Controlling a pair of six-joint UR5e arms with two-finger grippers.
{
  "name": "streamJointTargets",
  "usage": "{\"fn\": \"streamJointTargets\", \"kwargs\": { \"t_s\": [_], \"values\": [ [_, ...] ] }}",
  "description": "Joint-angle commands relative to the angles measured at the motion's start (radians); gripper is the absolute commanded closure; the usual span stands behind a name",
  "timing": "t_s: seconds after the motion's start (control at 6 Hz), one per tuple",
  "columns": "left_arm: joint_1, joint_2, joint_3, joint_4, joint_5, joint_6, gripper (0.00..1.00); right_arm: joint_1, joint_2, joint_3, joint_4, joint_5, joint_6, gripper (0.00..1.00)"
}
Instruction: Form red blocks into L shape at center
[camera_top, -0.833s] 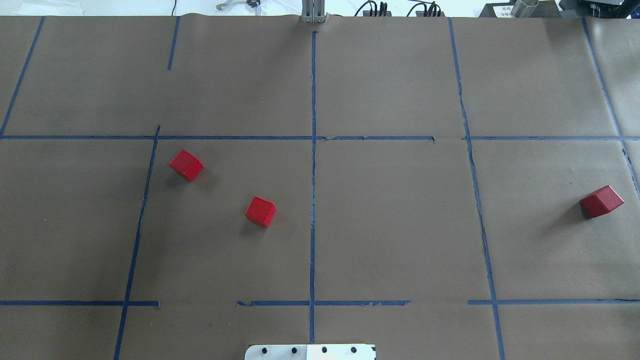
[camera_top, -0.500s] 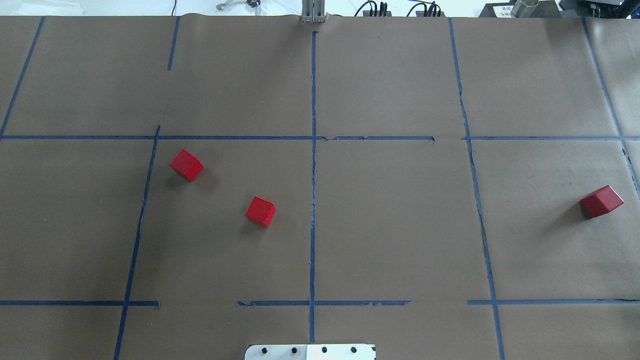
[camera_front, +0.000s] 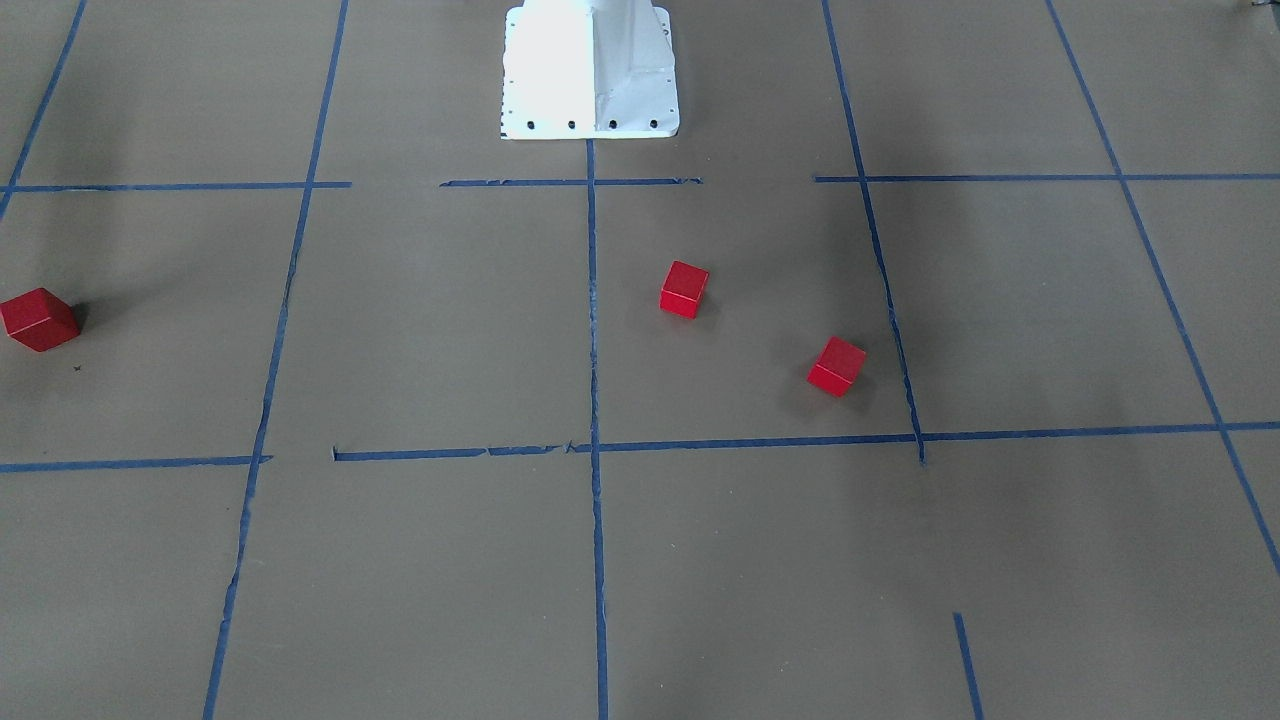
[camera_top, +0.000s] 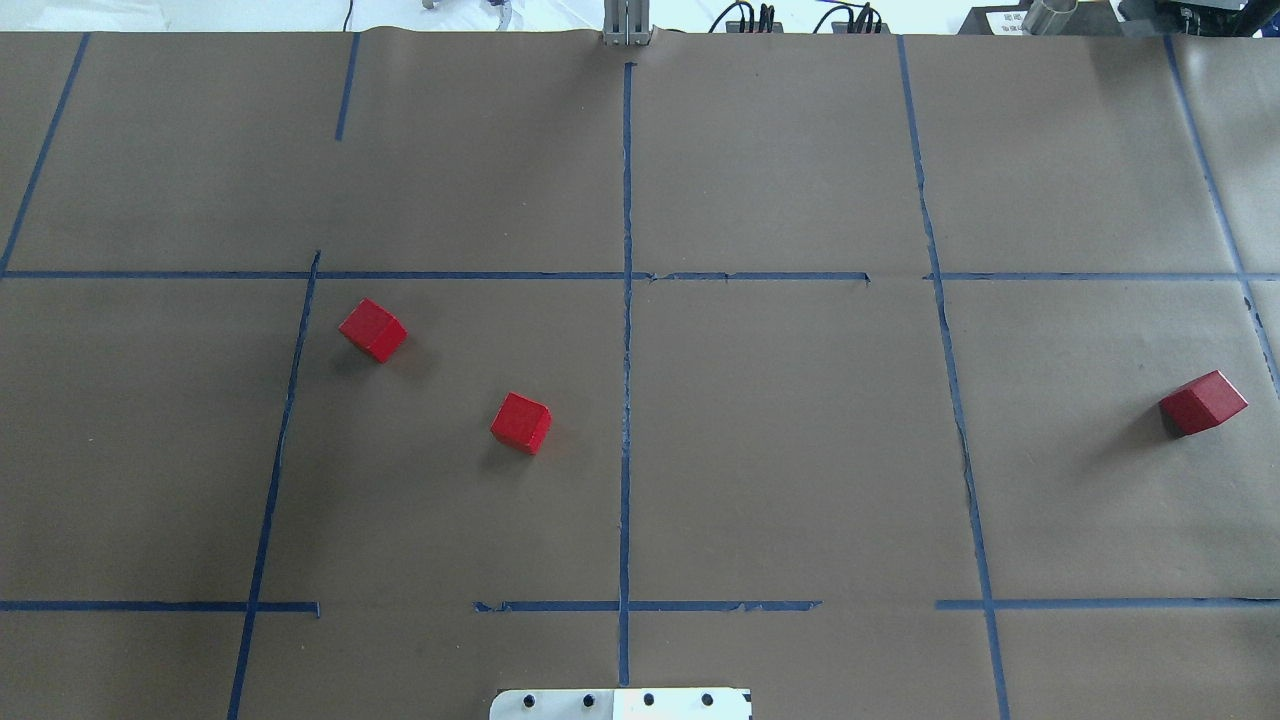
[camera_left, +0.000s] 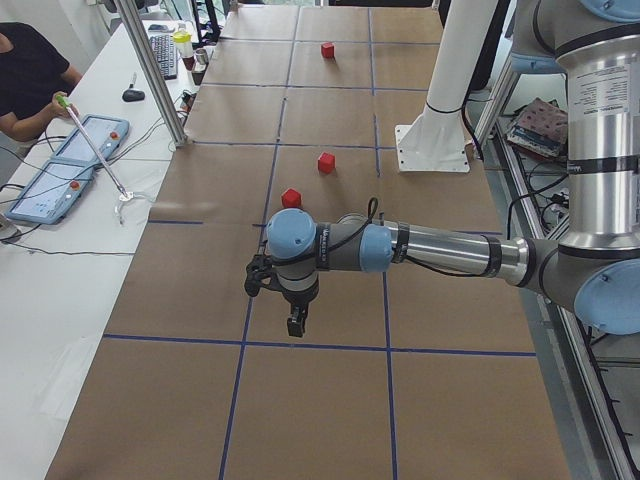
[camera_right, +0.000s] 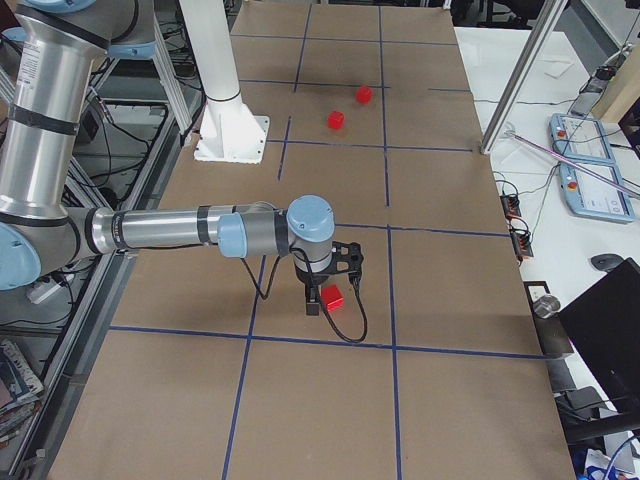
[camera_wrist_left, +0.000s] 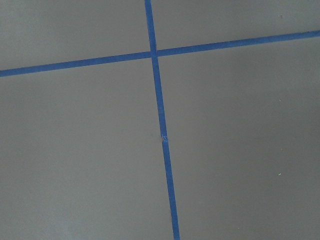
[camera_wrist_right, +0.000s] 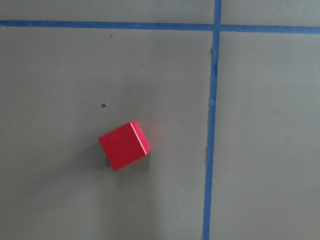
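Observation:
Three red blocks lie apart on the brown paper. Two are left of the long middle tape line that marks the center (camera_top: 626, 400): one block (camera_top: 521, 422) close to it, another (camera_top: 373, 330) farther out. The third block (camera_top: 1203, 402) lies far right and shows in the right wrist view (camera_wrist_right: 124, 145). In the exterior right view my right gripper (camera_right: 334, 300) hangs over this block (camera_right: 332, 295). My left gripper (camera_left: 297, 322) hangs over bare paper near a tape line, short of the two blocks (camera_left: 291, 198). I cannot tell whether either gripper is open or shut.
The white robot base (camera_top: 620, 703) stands at the near edge on the middle line. An operator (camera_left: 30, 70) sits beyond the table's far edge with a long grabber stick (camera_left: 95, 150). A metal post (camera_left: 150, 70) rises at that edge.

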Motion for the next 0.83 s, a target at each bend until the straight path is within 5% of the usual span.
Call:
{"fn": "streamJointTargets", "kwargs": {
  "t_s": [0.0,0.67],
  "values": [
    [0.001,0.003,-0.001,-0.001,-0.002,-0.005,0.00,0.000,0.000,0.006,0.002,0.009,-0.003,0.00],
    [0.001,0.003,0.019,-0.004,-0.004,0.000,0.00,-0.119,0.015,-0.006,0.069,0.002,0.006,0.00]
  ]
}}
